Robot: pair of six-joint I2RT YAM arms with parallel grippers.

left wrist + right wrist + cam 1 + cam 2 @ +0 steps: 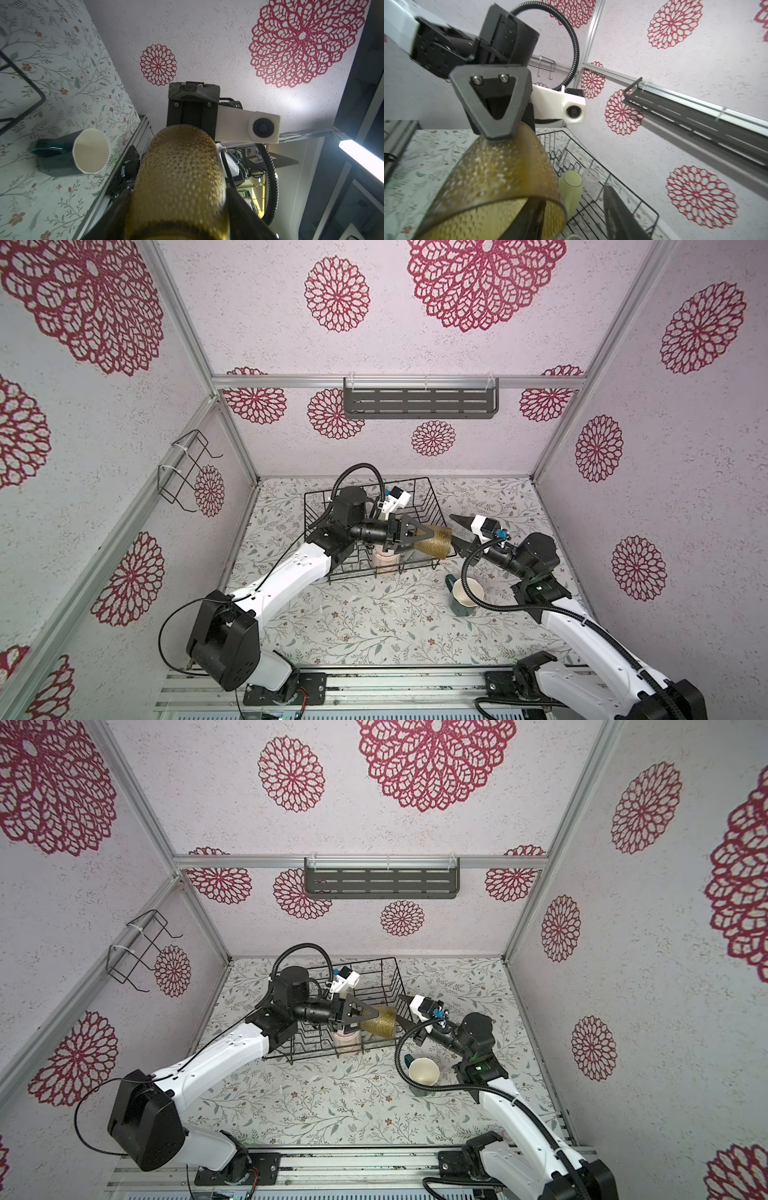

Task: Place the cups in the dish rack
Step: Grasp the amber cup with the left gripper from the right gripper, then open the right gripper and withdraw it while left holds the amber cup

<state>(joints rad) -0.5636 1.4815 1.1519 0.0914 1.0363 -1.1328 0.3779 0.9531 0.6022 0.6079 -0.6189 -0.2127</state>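
Observation:
The amber tumbler (436, 545) (380, 1025) hangs on its side over the dish rack's (374, 572) (392, 960) right front corner. My left gripper (420, 540) (178, 199) is shut on its base end. My right gripper (453, 527) (573, 194) is open, one finger inside the tumbler's mouth (500, 180), the other well clear outside. A pale pink tumbler (386, 562) stands in the rack under the left gripper. In the right wrist view a yellow-green mug (571, 187) and a clear glass (589, 180) sit in the rack (623, 178). A teal mug (463, 597) (68, 154) stands upright on the table, right of the rack.
A grey slotted shelf (419, 402) hangs on the back wall. A small bent wire holder (187, 470) is fixed to the left wall. The right arm's black cable loops over the teal mug. Floral tabletop (353, 626) lies in front of the rack.

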